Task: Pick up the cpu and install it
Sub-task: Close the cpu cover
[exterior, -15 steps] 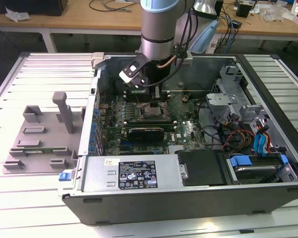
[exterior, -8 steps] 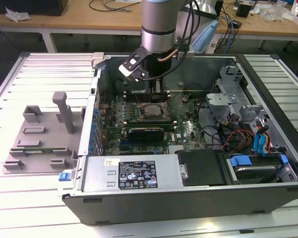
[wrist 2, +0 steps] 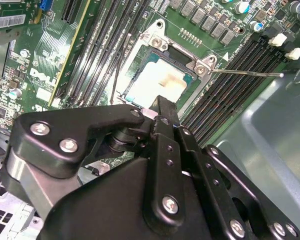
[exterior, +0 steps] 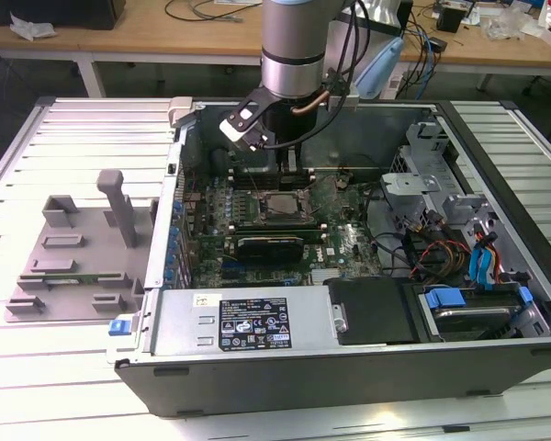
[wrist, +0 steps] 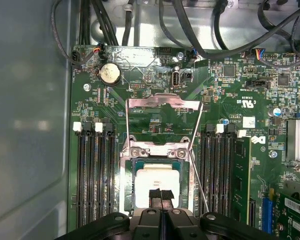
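Cpu (wrist: 155, 181) flat inside the black socket frame (wrist: 126, 195) on the motherboard (wrist: 230, 115), silver-grey top up, pale rim round it. Gripper (wrist: 160, 196) right above the socket frame, jaws closed together with nothing between them, tips over one edge of the cpu (wrist 2: 157, 82); cannot tell whether touching it. Hinged metal load plate (wrist: 162, 104) standing open at the socket frame's hinge side. Thin lever (wrist: 197, 170) slanting along one flank of the socket frame. Memory slots (wrist: 92, 175) in rows on both flanks of the socket frame. In the exterior view, arm (exterior: 292, 46) reaching down into the open computer case (exterior: 349, 340) over the socket frame; grey plastic tray (exterior: 73, 248) well apart from the socket frame, outside the case, on the worktop (exterior: 37, 386).
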Controlling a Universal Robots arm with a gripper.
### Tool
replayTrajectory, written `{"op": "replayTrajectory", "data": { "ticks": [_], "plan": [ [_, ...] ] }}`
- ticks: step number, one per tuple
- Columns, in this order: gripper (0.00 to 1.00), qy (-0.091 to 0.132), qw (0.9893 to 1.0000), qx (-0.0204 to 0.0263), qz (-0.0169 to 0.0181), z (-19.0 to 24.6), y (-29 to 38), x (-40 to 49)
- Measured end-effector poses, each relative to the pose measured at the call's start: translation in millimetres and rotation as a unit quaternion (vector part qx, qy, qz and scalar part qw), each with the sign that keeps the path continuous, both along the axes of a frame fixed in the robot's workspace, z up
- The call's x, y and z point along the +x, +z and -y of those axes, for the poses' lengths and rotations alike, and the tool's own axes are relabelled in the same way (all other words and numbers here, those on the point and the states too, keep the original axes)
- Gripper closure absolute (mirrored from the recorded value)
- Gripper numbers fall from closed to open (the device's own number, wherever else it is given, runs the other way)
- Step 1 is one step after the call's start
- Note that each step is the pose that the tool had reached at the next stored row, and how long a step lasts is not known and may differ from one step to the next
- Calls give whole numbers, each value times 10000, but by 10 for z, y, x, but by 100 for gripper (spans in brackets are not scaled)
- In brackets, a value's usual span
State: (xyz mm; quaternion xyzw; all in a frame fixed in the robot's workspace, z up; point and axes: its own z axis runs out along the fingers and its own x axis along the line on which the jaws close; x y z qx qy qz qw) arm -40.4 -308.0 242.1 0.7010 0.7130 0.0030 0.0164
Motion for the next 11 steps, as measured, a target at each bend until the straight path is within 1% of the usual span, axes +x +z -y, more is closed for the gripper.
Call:
{"op": "replayTrajectory", "data": {
  "ticks": [2, 3, 5, 6, 9, 11],
  "plan": [
    [89, 0, 10000, 0, 0, 0, 2, 0],
    [89, 0, 10000, -2, -1, 0, 14, 0],
    [89, 0, 10000, 0, 0, 0, 92, 0],
    [89, 0, 10000, 0, 0, 0, 118, 0],
    [89, 0, 10000, 0, -1, 0, 145, 0],
    [89, 0, 10000, 0, 0, 0, 181, 0]
  ]
}}
